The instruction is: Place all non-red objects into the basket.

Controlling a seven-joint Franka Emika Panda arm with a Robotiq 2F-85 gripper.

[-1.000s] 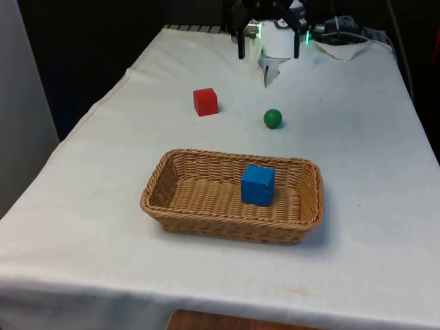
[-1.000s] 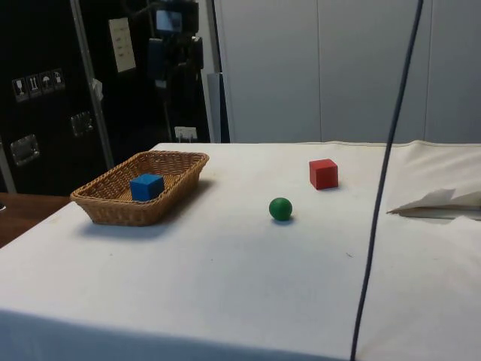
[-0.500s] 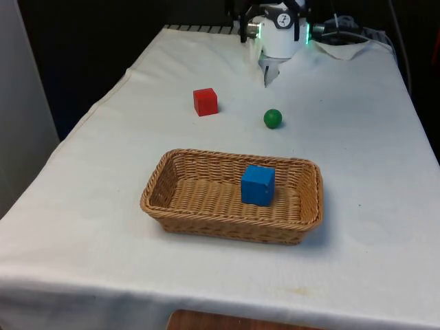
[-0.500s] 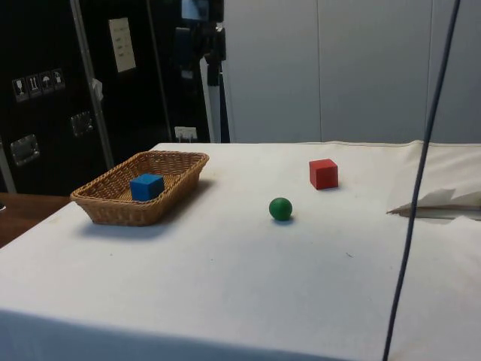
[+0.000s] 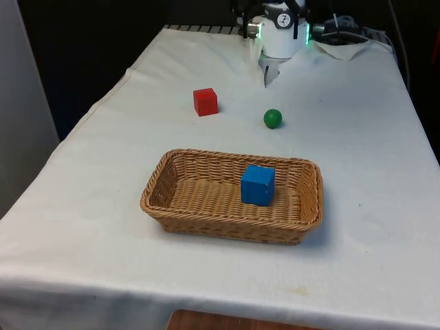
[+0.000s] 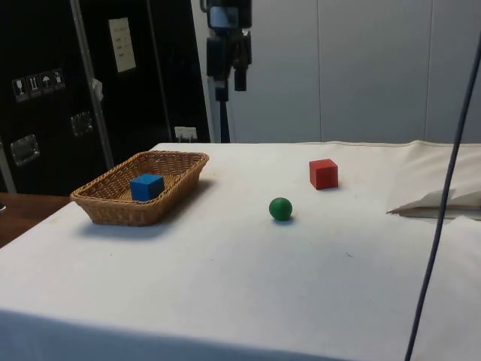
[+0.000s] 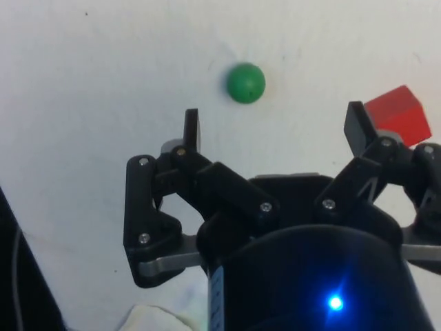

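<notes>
A blue cube [image 5: 258, 184] [image 6: 146, 186] lies inside the wicker basket [image 5: 234, 232] [image 6: 113, 214]. Beyond the basket, a green ball [image 5: 273, 118] [image 6: 280, 208] rests on the cloth, and a red cube [image 5: 205, 102] [image 6: 323, 173] sits to the front view's left of it. My gripper [image 6: 229, 84] hangs high above the table, between the basket and the ball in the side view. Seen from the wrist, the gripper [image 7: 273, 117] is open and empty, with the green ball [image 7: 246, 83] and the red cube [image 7: 398, 116] far below it.
A crumpled white fold of cloth [image 5: 347, 48] [image 6: 466, 197] lies at the table's far end near the robot's base. A dark cable [image 6: 455, 165] hangs across the side view's right.
In the side view the gripper has travelled from above the basket towards the ball's side. The hanging cable has swung the same way. The objects have not moved.
</notes>
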